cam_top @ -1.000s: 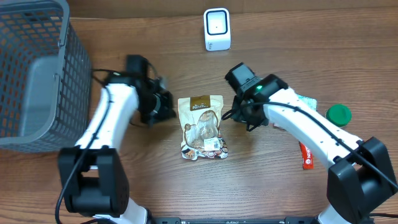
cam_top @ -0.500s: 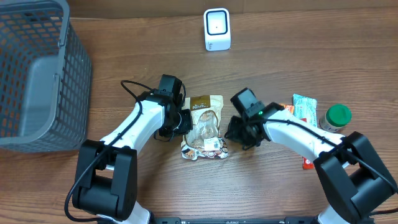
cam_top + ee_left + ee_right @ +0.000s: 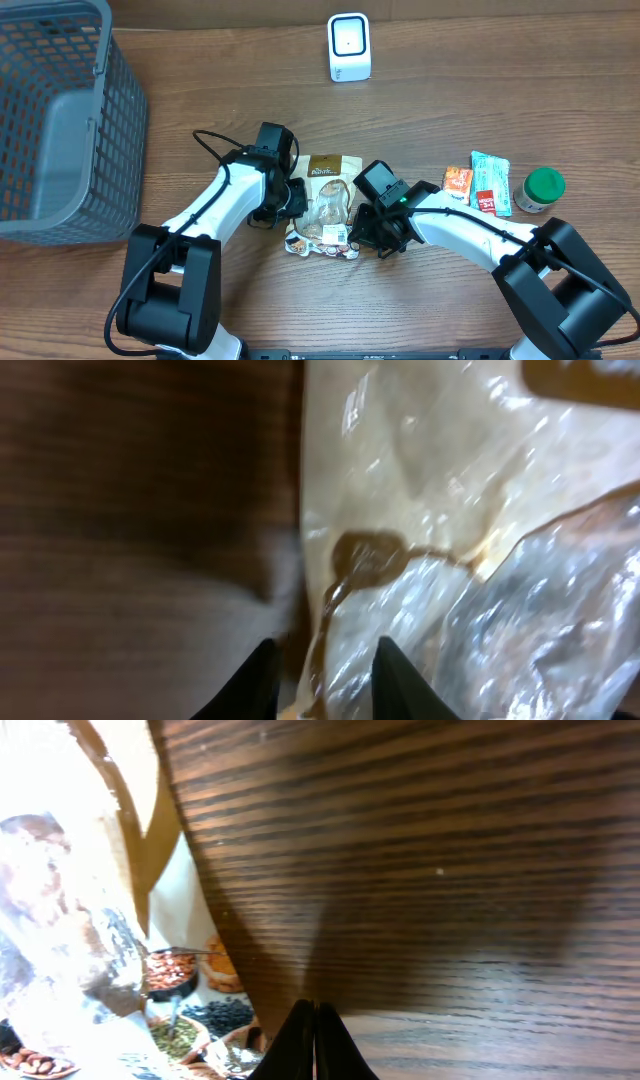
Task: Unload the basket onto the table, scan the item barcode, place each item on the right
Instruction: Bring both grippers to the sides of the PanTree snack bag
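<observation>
The snack bag (image 3: pixel 325 200) lies flat in the middle of the table (image 3: pixel 450 310), and I have it between both sets of jaws. My left jaws sit at its left edge, a little apart, and that edge runs into the gap between the fingertips (image 3: pixel 262 680). My right jaws are pressed shut at its lower right corner; I see nothing between them.

From overhead most of the bag shows, with a brown label at its far end. The writing there is too small to read. My left wrist view shows bare table and the bag's crinkled clear film (image 3: pixel 450 510) with beige and brown printing. My right wrist view shows printed bowls of nuts and beans (image 3: pixel 190 990) at the bag's near end.

The white scanner (image 3: pixel 349 47) stands by the far edge.
</observation>
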